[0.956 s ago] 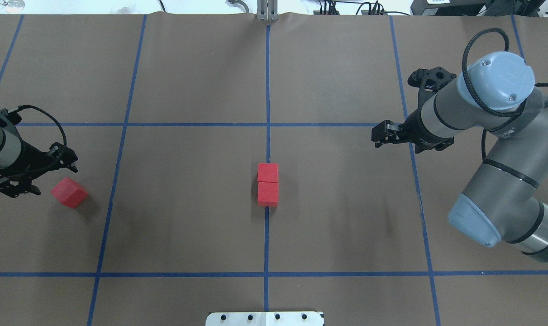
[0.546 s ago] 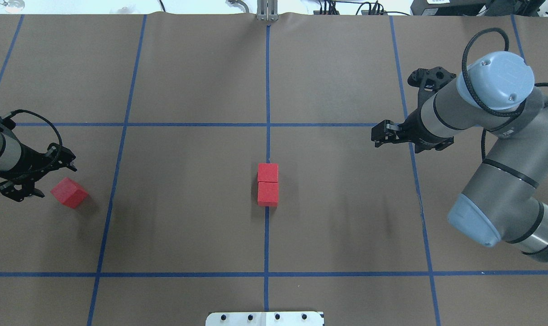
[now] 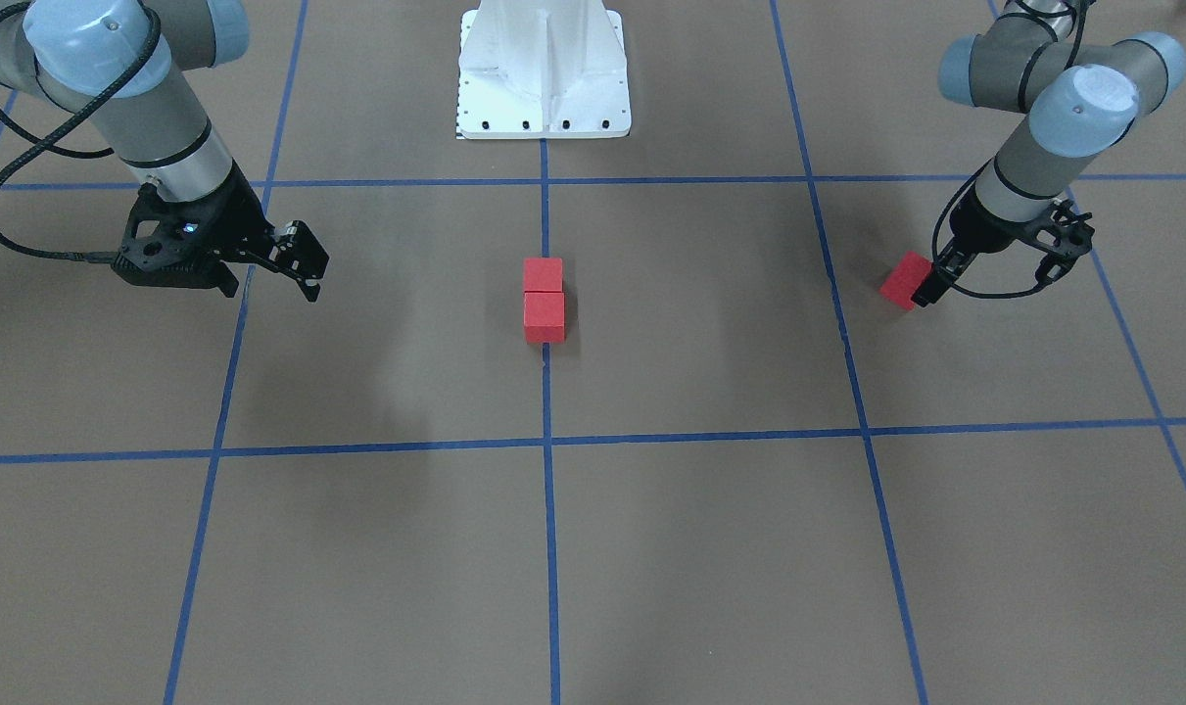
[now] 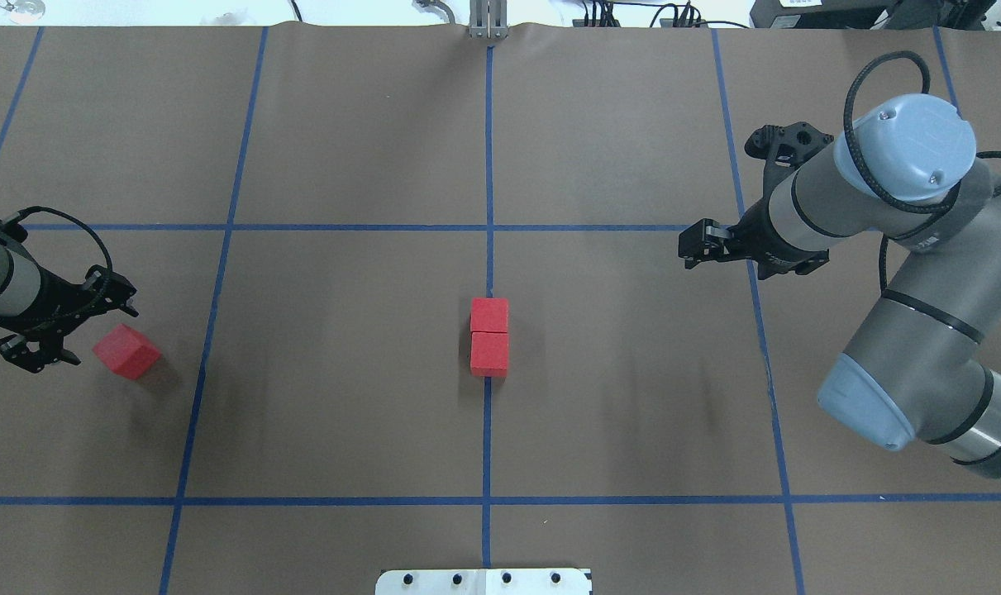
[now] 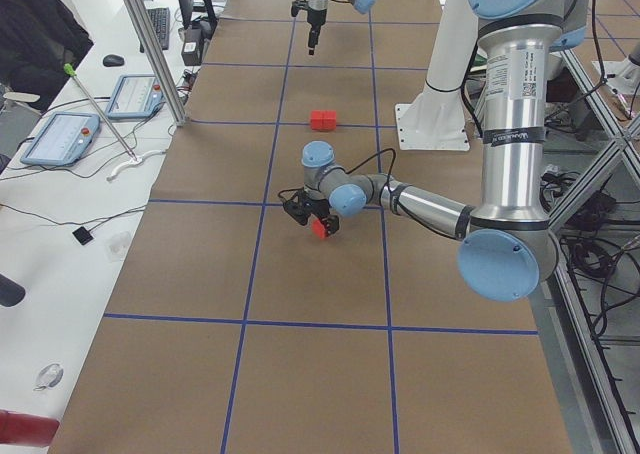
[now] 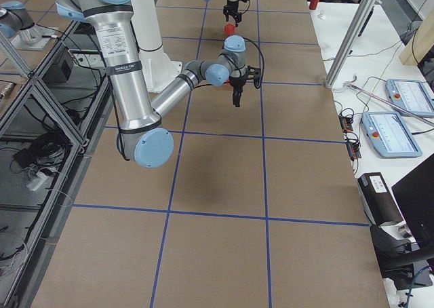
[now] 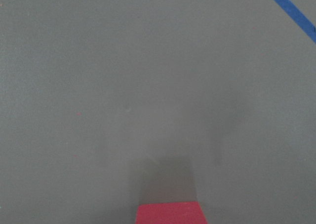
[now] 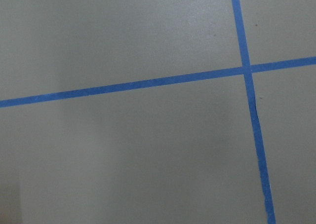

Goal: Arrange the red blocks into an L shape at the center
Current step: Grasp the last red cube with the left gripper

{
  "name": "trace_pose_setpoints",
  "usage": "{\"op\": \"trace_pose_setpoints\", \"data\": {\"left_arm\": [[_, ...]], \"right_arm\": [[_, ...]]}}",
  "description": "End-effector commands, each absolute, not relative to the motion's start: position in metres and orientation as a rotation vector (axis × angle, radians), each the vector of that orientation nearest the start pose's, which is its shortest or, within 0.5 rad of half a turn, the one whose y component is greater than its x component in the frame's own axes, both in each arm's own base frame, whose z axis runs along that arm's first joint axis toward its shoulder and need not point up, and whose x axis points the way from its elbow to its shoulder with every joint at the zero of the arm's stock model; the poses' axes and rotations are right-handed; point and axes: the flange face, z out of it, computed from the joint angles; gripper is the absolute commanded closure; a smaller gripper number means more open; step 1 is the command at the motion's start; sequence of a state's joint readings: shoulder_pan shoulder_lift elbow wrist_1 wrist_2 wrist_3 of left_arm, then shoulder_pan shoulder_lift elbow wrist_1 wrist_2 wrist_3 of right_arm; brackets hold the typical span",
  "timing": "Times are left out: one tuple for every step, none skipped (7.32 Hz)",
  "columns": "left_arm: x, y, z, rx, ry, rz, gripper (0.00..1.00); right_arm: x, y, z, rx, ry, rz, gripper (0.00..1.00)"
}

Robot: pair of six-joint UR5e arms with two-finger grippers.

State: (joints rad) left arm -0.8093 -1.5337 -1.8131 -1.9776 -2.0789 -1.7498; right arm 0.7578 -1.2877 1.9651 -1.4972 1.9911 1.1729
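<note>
Two red blocks (image 4: 489, 315) (image 4: 489, 354) lie touching, one behind the other, on the centre line; they also show in the front view (image 3: 544, 298). The third red block (image 4: 126, 351) lies alone at the far left, turned at an angle, and shows in the front view (image 3: 904, 279). My left gripper (image 3: 929, 289) hangs low right beside it, apart from it in the overhead view. It looks open and holds nothing. The left wrist view shows the block's top (image 7: 170, 213) at its bottom edge. My right gripper (image 4: 687, 249) is open and empty, far right of the pair.
The brown mat (image 4: 343, 372) carries a blue tape grid. The robot's white base plate (image 4: 483, 581) is at the near edge. The right wrist view shows only mat and a tape crossing (image 8: 247, 68).
My left arm has come down a little, right beside the lone block. The block has not moved. The right arm and the centre pair have not moved.
</note>
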Motion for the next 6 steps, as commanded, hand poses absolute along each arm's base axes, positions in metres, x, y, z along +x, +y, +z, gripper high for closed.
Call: {"op": "trace_pose_setpoints", "data": {"left_arm": [[0.289,-0.419,0.526,-0.298,0.733,-0.772,0.00],[0.299,-0.412,0.529,-0.306,0.723,-0.756,0.00],[0.301,-0.412,0.527,-0.308,0.725,-0.754,0.04],[0.303,-0.410,0.527,-0.309,0.724,-0.749,0.13],[0.304,-0.411,0.527,-0.312,0.722,-0.752,0.60],[0.306,-0.411,0.531,-0.322,0.718,-0.746,1.00]], "right_arm": [[-0.343,-0.451,0.323,0.068,-0.839,0.180,0.00],[-0.343,-0.451,0.323,0.068,-0.839,0.180,0.00],[-0.343,-0.451,0.323,0.068,-0.839,0.180,0.00],[-0.343,-0.451,0.324,0.067,-0.838,0.180,0.00],[-0.343,-0.451,0.323,0.069,-0.839,0.178,0.00],[-0.342,-0.451,0.323,0.069,-0.839,0.181,0.00]]}}
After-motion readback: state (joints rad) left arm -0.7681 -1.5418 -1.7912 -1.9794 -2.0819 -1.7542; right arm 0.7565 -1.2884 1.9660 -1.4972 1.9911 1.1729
